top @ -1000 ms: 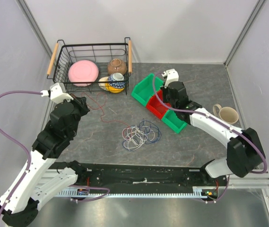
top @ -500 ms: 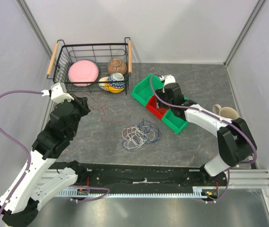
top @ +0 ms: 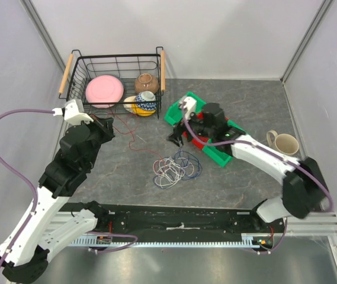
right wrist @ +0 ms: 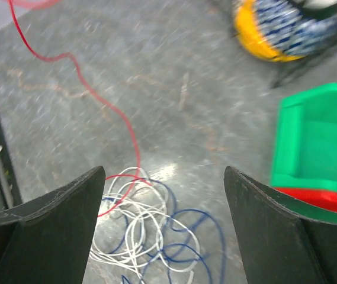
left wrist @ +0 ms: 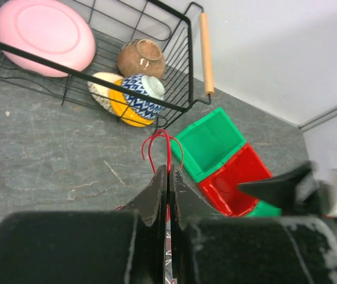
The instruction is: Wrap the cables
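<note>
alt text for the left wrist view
The left gripper is shut on a red cable that loops out past its tips. Beyond it sit a wire basket of dishes, a green bin and a red bin.

We note right tool (right wrist: pixel 163 177) spread wide, one finger at 7, other at 5. At 6, white and blue cables (right wrist: pixel 147 239) looped on grey worktop (right wrist: pixel 174 77). Red cable (right wrist: pixel 135 145) snakes from 11 into pile. Green bin (right wrist: pixel 319 133) at 3, red bin (right wrist: pixel 322 200) at 4, against it. Blurred bowl (right wrist: pixel 275 26) at 1.
</note>
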{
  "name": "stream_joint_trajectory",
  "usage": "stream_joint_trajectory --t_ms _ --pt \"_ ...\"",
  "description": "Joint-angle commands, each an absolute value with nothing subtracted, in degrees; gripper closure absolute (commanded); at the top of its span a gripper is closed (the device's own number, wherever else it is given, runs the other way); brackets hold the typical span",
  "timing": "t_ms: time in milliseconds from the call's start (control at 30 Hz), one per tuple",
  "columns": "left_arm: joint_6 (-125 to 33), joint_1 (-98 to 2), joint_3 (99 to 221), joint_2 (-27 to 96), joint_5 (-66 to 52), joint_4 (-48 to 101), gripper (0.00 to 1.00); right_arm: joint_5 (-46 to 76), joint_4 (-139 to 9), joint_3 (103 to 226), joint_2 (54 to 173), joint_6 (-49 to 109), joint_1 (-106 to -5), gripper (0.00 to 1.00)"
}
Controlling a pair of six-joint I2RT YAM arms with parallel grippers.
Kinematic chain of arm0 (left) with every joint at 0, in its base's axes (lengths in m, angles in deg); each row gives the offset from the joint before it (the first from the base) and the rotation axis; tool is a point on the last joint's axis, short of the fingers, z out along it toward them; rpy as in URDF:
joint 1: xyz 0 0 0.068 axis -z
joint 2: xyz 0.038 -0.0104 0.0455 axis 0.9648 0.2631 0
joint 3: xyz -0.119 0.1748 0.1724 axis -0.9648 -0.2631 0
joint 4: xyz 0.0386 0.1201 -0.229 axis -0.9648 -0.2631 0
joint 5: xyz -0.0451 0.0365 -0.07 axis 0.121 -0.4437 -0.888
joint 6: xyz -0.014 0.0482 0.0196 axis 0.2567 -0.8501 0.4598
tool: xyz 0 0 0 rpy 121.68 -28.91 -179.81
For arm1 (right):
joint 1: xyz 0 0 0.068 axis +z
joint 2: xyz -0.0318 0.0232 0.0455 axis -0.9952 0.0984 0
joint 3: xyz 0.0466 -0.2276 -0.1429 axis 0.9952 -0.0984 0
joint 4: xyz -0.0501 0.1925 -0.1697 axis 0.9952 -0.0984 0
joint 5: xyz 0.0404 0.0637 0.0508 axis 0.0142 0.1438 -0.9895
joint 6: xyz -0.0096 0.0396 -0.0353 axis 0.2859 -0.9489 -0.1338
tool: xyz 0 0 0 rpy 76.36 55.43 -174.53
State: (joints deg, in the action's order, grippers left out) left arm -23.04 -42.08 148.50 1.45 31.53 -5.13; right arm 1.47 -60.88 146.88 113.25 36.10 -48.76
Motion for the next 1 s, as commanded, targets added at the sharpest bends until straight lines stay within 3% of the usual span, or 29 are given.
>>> stream_joint_trajectory --t_ms 0,533,633,667,767,800,967 --pt "-24.42 -41.88 151.75 1.15 28.36 -0.88 0.98 -13.04 -62.41 152.62 123.82 37.75 -45.25 0.13" --pt "-23.98 -41.88 153.25 2.38 27.48 -0.18 0.98 -9.53 -64.26 159.04 140.53 35.56 -39.88 0.29" --pt "-24.16 -41.88 153.16 2.30 28.18 -0.09 0.98 -10.05 -66.01 160.19 142.12 35.12 -39.97 0.45" --pt "-24.25 -41.88 153.16 2.30 28.36 -0.09 0.98 -10.41 -66.01 160.54 142.12 35.03 -39.97 0.63" --pt "-24.16 -41.88 152.46 2.38 28.88 -0.09 0.98 -10.85 -66.02 160.54 139.58 34.33 -39.79 0.93" --pt "-23.99 -41.88 152.28 2.47 29.06 -0.09 0.98 -10.76 -65.93 160.63 136.79 33.98 -39.79 0.99" --pt "-23.11 -41.88 150.44 3.09 30.12 -0.09 0.98 -10.32 -64.79 161.33 125.62 29.68 -39.71 1.00"
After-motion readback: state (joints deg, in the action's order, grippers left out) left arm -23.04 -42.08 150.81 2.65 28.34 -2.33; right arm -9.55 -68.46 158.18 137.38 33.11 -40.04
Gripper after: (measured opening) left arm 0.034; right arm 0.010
